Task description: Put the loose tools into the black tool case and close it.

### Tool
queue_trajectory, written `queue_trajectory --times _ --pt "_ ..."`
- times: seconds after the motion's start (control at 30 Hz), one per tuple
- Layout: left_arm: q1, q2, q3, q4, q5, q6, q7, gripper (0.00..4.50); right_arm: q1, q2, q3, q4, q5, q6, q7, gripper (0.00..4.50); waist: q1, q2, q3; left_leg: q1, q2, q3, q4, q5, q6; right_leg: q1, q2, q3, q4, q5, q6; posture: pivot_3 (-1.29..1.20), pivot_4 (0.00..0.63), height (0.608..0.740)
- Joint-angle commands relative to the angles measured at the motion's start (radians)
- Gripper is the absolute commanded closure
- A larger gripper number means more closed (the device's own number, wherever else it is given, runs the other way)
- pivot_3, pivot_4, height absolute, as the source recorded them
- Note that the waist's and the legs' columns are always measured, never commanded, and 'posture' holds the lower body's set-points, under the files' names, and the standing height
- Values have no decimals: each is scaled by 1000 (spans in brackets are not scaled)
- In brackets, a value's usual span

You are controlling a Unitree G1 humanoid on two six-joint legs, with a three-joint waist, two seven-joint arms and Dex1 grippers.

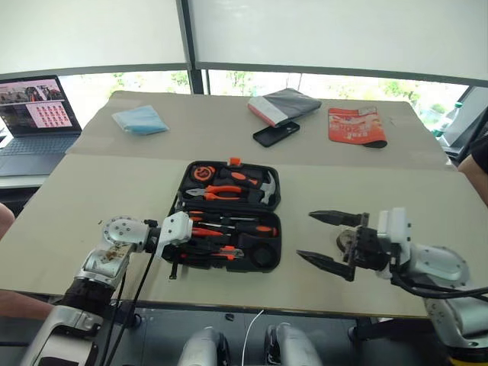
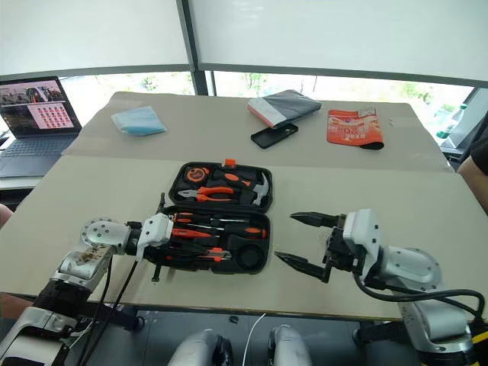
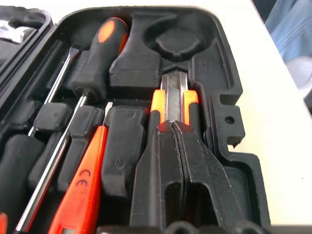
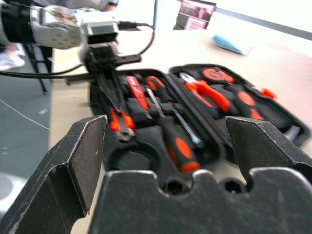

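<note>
The black tool case (image 1: 277,244) lies open on the table, lid half to the far side. In its near half are the screwdrivers (image 1: 229,226) and an orange-and-black utility knife (image 3: 174,95), all lying in moulded slots. My left gripper (image 1: 200,248) reaches in from the case's left side. It is shut, with its fingertips (image 3: 163,131) resting on top of the knife, past its middle toward the right end. My right gripper (image 1: 305,235) hovers wide open just right of the case, pointing at it and holding nothing. A round dark recess (image 3: 176,41) sits in the case's near right corner.
The lid half holds orange-handled pliers (image 1: 217,192), a hammer (image 1: 263,187) and a tape measure (image 1: 202,173). Farther back lie a black phone (image 1: 276,133), a red pouch (image 1: 357,126), a grey-and-red packet (image 1: 284,105) and a blue mask (image 1: 139,120). A laptop (image 1: 34,114) stands far left.
</note>
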Motion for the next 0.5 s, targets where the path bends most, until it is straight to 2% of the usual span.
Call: queue_trajectory --times 0.03,0.07,0.1,0.2,0.33,0.4,0.47,0.5 --pt "-6 21 126 -67 -116 75 26 3851 95 -27 -154 -35 55 18 3 0 1 -1 1 -3 0 0 0 0 0 -4 0 0 0 0 0 0 150 740" --pt "-1 49 150 -74 -107 66 28 3228 143 -30 -204 -38 57 18 5 0 1 -1 1 -7 0 0 0 1 -1 -7 1 0 1 0 0 0 150 740" --pt "3 69 166 -79 -98 59 30 3043 176 -31 -237 -42 58 18 6 0 2 -1 1 -10 -1 0 1 2 -3 -10 1 0 1 0 0 0 150 740" --pt "16 116 251 -79 -145 92 35 2050 302 -18 -342 -32 31 -17 23 0 0 -1 1 -10 -1 1 1 5 -8 -10 3 0 1 0 1 0 150 740" --pt "85 166 327 -30 -175 72 -30 551 471 34 -463 66 -39 -127 70 0 1 -2 1 -10 -2 1 1 0 1 -9 1 0 1 -1 3 0 150 740" --pt "126 165 347 -19 -194 53 -72 125 523 59 -491 116 -55 -167 87 0 0 -1 1 -8 -1 1 1 0 1 -8 0 0 0 -1 3 0 150 740" --pt "160 168 348 -9 -181 38 -88 125 564 68 -499 166 -82 -218 118 0 0 -1 2 -8 -1 0 1 -2 -1 -9 -2 1 0 -2 2 0 150 740" --pt "169 168 351 -4 -180 36 -93 125 576 70 -500 192 -99 -250 129 0 -1 -1 2 -8 -1 0 1 -5 -8 -9 -2 1 0 -3 0 0 150 740"
